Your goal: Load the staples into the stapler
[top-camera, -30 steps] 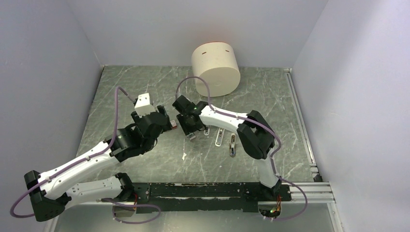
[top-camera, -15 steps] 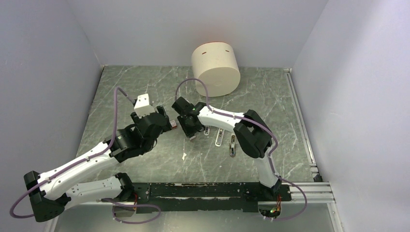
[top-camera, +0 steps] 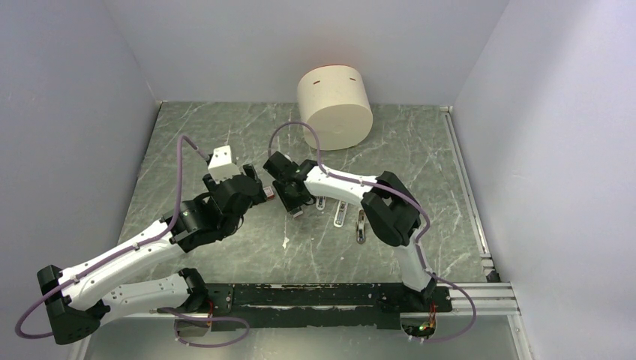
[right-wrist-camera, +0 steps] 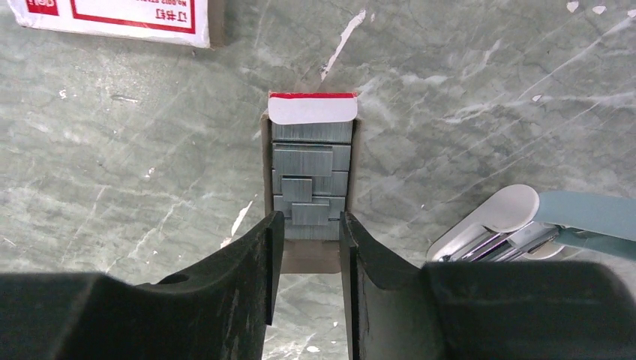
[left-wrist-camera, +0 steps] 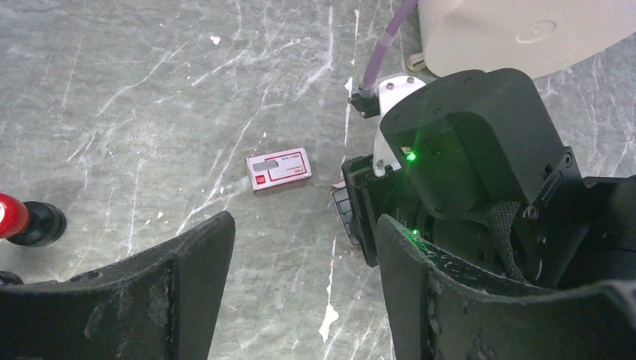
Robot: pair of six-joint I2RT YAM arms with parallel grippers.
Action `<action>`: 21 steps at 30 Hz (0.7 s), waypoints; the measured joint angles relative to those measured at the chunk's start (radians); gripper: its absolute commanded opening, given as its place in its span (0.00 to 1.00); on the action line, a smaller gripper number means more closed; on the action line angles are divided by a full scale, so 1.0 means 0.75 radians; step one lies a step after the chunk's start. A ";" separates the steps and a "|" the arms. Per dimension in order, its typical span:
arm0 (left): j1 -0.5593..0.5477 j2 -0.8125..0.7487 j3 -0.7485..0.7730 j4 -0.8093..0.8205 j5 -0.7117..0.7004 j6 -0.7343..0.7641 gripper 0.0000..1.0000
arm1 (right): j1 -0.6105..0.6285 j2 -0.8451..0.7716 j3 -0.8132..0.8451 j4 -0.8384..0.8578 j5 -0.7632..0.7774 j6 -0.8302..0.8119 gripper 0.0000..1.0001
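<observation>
Marbled grey-green table [top-camera: 420,150] with cream cylinder [top-camera: 335,109], red-and-white staple box [left-wrist-camera: 280,169], open staples tray [right-wrist-camera: 310,161], white stapler [right-wrist-camera: 495,221], red-capped knob [left-wrist-camera: 26,219].

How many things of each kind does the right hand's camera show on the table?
red-and-white box: 1
tray of staples: 1
white stapler: 1
Total: 3

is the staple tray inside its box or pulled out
Inside: the tray of grey staples lies in its own open box on the table, apart from the red-and-white box.
</observation>
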 measured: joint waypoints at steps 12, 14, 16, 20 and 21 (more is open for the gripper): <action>0.000 0.000 0.000 -0.001 -0.002 -0.009 0.74 | 0.005 -0.019 -0.001 0.021 0.015 0.000 0.32; 0.000 0.000 0.000 -0.001 -0.003 -0.010 0.74 | 0.005 -0.018 -0.001 0.021 0.015 0.001 0.33; 0.000 0.000 0.000 -0.001 -0.004 -0.011 0.74 | 0.005 -0.018 -0.001 0.024 0.015 0.001 0.33; 0.000 0.001 0.000 -0.001 -0.004 -0.015 0.74 | 0.005 -0.016 -0.004 0.035 0.015 0.001 0.33; 0.000 0.002 0.000 -0.001 -0.004 -0.015 0.74 | 0.005 -0.016 -0.006 0.039 0.014 0.001 0.34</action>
